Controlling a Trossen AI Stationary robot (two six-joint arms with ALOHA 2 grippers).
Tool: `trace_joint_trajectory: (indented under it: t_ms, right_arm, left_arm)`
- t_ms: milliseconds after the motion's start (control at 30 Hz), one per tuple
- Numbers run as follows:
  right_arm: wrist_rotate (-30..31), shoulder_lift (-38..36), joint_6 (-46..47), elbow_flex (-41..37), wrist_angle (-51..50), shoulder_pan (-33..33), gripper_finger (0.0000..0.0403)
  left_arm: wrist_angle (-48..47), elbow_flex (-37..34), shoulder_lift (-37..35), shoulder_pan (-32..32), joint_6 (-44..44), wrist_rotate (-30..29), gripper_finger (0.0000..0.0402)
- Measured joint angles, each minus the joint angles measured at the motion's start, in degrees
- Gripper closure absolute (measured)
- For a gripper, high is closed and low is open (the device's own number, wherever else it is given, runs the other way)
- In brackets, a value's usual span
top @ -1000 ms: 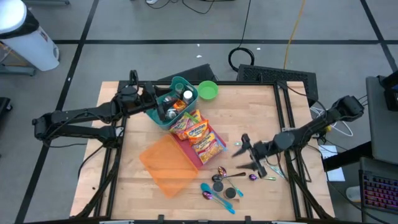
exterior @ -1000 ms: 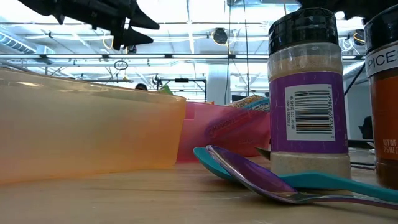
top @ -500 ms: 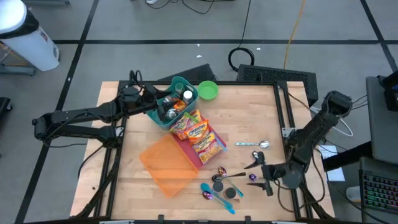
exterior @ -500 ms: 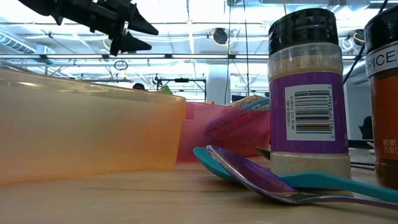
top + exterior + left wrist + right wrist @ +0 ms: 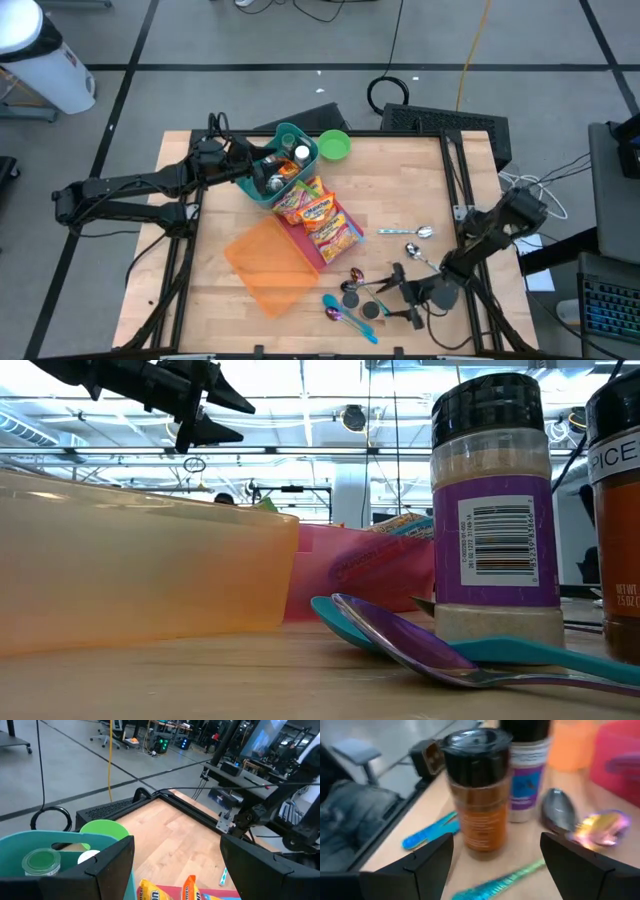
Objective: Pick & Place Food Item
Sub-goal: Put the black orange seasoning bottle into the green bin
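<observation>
Several orange-and-yellow snack bags (image 5: pixel 318 215) lie in a pink tray (image 5: pixel 305 245) mid-table, beside an orange lid (image 5: pixel 265 262). My left gripper (image 5: pixel 240 158) hovers open at the teal basket (image 5: pixel 283 160), high above the table (image 5: pixel 205 405), with nothing between its fingers (image 5: pixel 177 845). My right gripper (image 5: pixel 392 295) stands open low over the table's near right part. It points at an orange spice jar (image 5: pixel 477 795) and touches nothing (image 5: pixel 496 840). A purple-labelled jar (image 5: pixel 527 765) stands just behind the orange one.
Coloured spoons (image 5: pixel 345 312) lie round the two jars (image 5: pixel 495 510), and two silver spoons (image 5: pixel 408 232) lie right of the bags. A green bowl (image 5: pixel 334 145) stands right of the basket, which holds jars (image 5: pixel 42 860). Bare wood shows at the far right (image 5: pixel 410 180).
My right gripper has swung from the table's right middle toward the near edge and down, turning to face the spice jars. Silver spoons now show on the table where it stood. My left gripper has rolled slightly in place.
</observation>
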Motion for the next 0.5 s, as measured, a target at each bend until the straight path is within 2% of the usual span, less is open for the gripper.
trace_joint_trajectory:
  t_ms: [233, 333, 500]
  right_arm:
    - [-11.63, 8.95, -3.58, 5.07, 3.25, -3.39, 0.0113]
    - [-16.79, 10.04, -4.63, 6.98, 2.54, -4.81, 0.0114]
    - [-16.69, 9.89, -4.74, 7.39, 1.65, -6.00, 0.0123]
  left_arm:
    - [0.02, 0.00, 0.00, -0.04, -0.01, 0.04, 0.0105]
    - [0.02, 0.00, 0.00, -0.04, -0.22, 0.04, 0.0105]
    - [0.02, 0.00, 0.00, -0.06, -0.26, 0.07, 0.0105]
